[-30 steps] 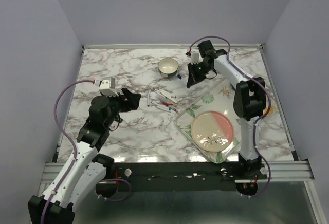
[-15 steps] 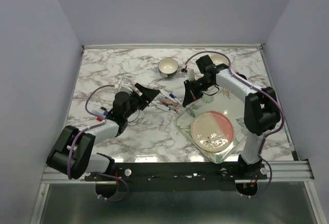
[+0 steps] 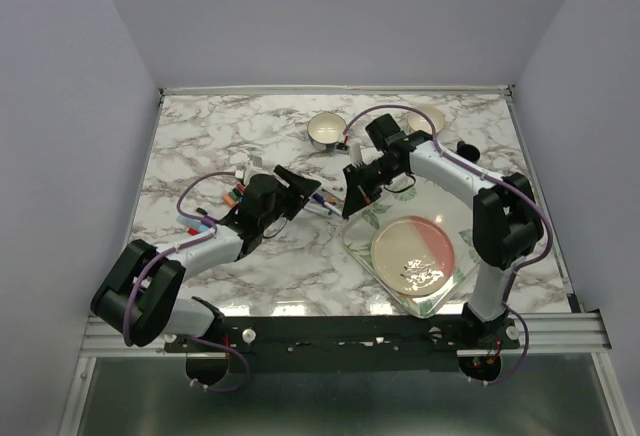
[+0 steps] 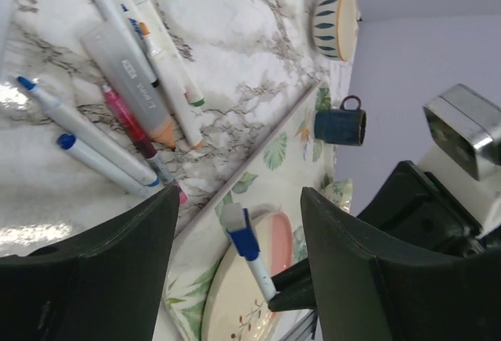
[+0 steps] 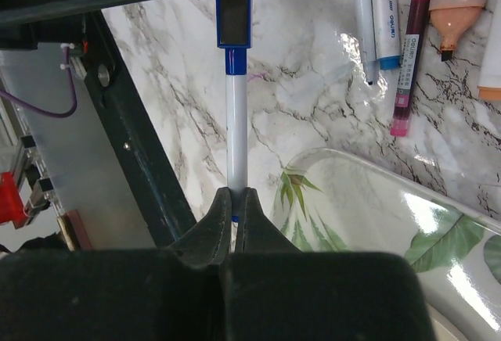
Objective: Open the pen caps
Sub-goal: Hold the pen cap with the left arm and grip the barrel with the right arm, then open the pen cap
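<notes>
My right gripper [image 5: 235, 194] is shut on the white barrel of a marker pen [image 5: 236, 130], which points away from it with a blue pen cap [image 5: 234, 24] at the far end. The left wrist view shows that blue cap [image 4: 246, 241] in the gap between the fingers of my left gripper [image 4: 240, 200], which is open and touches nothing. From above, the left gripper [image 3: 300, 188] and right gripper [image 3: 352, 196] face each other over the table's middle. Several other capped pens [image 4: 133, 91] lie loose on the marble.
A leaf-patterned tray [image 3: 372, 218] holding a pink and cream plate [image 3: 415, 254] sits under and right of the right gripper. A dark-rimmed bowl [image 3: 325, 130], a second bowl [image 3: 425, 116] and a blue mug [image 4: 341, 125] stand at the back.
The left arm has reached right until its fingers flank the blue cap, and its jaws have narrowed a little. The right gripper has carried the pen left and toward the front.
</notes>
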Tool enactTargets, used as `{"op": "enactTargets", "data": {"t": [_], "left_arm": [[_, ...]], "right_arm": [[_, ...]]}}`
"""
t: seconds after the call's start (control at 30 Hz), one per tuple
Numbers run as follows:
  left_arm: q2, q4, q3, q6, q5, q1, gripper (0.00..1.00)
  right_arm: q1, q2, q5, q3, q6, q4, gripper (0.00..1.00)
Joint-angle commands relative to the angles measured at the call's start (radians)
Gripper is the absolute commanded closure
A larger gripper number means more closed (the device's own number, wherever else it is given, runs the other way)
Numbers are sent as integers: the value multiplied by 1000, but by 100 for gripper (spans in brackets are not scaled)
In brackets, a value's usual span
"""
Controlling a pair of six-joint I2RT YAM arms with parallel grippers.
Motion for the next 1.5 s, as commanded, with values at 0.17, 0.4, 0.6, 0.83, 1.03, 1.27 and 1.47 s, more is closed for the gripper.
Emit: {"op": "enactTargets", "data": {"t": [0.17,0.4,0.6,0.83,1.03,1.27,1.47], "left_arm": [[2,-119,40,-42,-99,-41,40],[34,-70,44,-67,-79,-64,57],[40,-16,34,-88,-76,-79,98],[19,67,5,-55,-58,-83,100],[48,128,18,-39,7,-115,100],[25,63,32,-9,-56,-124,100],[-122,-157,-4,36,-295,37,100]], "right_arm": [[11,-47,-35,-18,-18,31,99],[14,-42,-35,-22,-18,38,99],[28,-48,-19,-27,-35,35,99],[48,-33,-45,-15,-68,18,84],[48,-30,-49,-8,-55,24,53],[49,-45,-23,-10,-45,24,99],[57,-16,-44,-16,-39,-14,99]]}}
